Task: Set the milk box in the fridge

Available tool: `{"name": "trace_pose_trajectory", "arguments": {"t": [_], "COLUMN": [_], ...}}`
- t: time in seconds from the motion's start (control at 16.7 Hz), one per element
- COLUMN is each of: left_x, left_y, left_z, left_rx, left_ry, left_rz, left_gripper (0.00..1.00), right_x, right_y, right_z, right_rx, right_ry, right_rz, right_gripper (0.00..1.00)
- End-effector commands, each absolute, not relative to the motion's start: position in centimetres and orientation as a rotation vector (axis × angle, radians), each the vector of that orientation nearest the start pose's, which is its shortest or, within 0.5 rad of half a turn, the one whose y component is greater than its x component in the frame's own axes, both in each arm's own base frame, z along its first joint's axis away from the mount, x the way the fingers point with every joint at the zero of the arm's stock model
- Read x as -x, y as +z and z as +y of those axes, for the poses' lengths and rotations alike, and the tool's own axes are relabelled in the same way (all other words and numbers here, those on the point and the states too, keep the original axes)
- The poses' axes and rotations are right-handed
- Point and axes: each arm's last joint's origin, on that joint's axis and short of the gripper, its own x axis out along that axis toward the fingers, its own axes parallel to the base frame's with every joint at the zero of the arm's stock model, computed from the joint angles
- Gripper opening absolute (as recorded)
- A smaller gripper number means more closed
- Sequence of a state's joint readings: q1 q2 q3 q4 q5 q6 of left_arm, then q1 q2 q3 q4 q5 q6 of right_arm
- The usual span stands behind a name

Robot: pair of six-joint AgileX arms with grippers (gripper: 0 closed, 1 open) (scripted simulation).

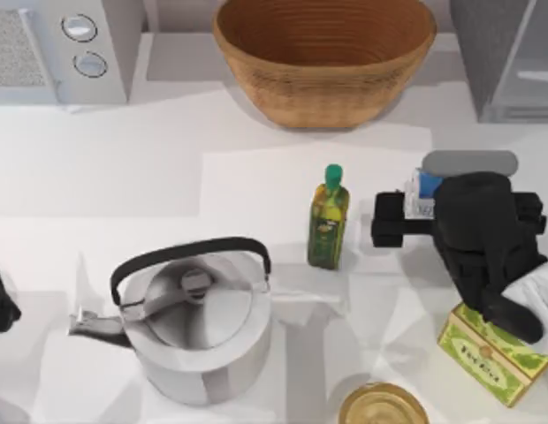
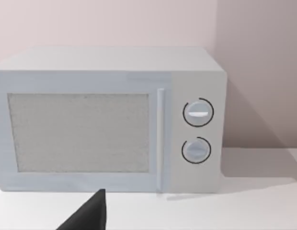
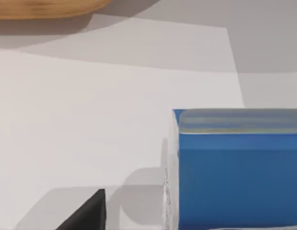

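The milk box (image 1: 422, 193) is mostly hidden under the right tool (image 1: 414, 215) at the tabletop's (image 1: 124, 168) right side, beside the oil bottle (image 1: 328, 218). Only its blue top and a white edge show; in the right wrist view the blue gable (image 3: 237, 167) is cut off. Whether the right tool grips it cannot be told. The fridge (image 1: 508, 53) stands at the far right, cropped. The left arm (image 1: 0, 300) sits parked at the left edge.

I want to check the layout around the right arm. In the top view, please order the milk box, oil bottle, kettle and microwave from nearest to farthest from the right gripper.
1. Milk box: at the right gripper, table's right.
2. Oil bottle: just left, centre.
3. Kettle: front left.
4. Microwave: back left corner.
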State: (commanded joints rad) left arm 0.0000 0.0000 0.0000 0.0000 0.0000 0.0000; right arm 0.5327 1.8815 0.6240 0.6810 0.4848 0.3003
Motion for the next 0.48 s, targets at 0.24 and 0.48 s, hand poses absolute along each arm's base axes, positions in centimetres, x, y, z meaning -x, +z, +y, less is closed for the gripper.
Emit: {"name": "trace_pose_trajectory", "arguments": {"t": [0.24, 0.48], "left_x": [-10.6, -10.6], "left_y": [16.0, 16.0], "left_z": [-0.1, -0.1], "left_rx": [0.0, 0.0], "left_ry": [0.0, 0.0], "left_rz": [0.0, 0.0], "left_gripper": [1.0, 1.0], "right_x": [-30.7, -32.0], "right_y": [7.7, 6.1], "right_z": [14.8, 15.3], "right_rx": [-0.002, -0.002], "right_ry": [-0.012, -0.01], "right_rz": [0.497, 0.499], "right_gripper": [1.0, 1.0]}}
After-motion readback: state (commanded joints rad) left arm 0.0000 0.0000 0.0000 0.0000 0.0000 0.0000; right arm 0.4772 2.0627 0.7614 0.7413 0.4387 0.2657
